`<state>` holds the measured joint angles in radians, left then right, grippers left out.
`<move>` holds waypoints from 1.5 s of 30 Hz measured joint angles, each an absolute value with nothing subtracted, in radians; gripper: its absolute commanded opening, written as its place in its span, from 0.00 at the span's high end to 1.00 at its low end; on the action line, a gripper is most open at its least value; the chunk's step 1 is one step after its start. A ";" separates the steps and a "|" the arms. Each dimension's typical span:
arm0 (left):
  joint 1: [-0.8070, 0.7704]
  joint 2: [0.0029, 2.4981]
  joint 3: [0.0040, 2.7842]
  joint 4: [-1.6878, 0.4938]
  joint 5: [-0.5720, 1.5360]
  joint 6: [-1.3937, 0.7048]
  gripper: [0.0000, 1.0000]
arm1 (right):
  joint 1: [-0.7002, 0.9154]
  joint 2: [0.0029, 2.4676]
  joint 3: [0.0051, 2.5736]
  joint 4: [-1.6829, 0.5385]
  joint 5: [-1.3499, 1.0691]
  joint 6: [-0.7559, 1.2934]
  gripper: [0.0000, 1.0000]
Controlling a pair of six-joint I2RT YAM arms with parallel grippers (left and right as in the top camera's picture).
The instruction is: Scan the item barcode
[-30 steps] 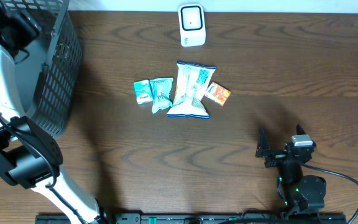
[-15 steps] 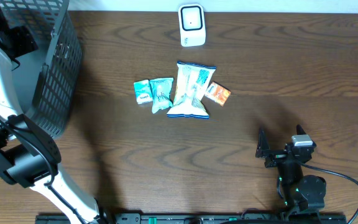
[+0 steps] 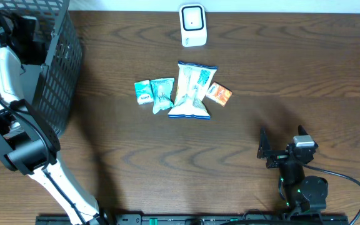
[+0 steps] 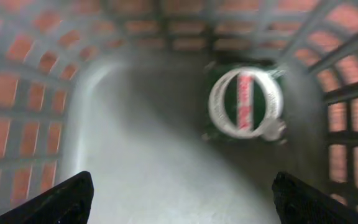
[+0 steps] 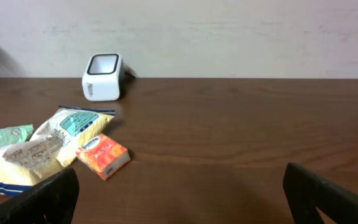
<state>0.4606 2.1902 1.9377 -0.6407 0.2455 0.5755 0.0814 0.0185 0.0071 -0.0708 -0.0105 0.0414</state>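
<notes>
Basket: cut off by the overhead frame at 10 o'clock. Round green-and-white item, at 3 o'clock in the left wrist view: blurred, red lettering unreadable. Left gripper: fingertips cropped at the lower edge. Teal packet: cut off at 9 o'clock in the right wrist view.

Scanner upright, green round item in basket

Overhead view: even, moderately bright light from above. The desk carries a soft sheen. Diffuse shadows lie beside the basket and the left arm. Left wrist view: blurred throughout; mesh smeared, the round green item soft-edged, the basket floor washed pale. Right wrist view: sharp, dimmer, warm-toned; the scanner is crisp; a grey smear marks the upper left edge.
</notes>
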 measured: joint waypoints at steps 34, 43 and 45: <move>0.453 2.410 1.937 -0.463 0.492 0.643 0.08 | 0.081 0.019 0.007 -0.071 -0.010 0.042 0.01; 0.453 2.424 1.940 -0.412 0.488 0.651 0.35 | 0.081 0.019 0.007 -0.071 -0.010 0.042 0.01; 0.453 2.424 1.940 -0.410 0.487 0.649 0.37 | 0.081 0.019 0.007 -0.071 -0.010 0.041 0.01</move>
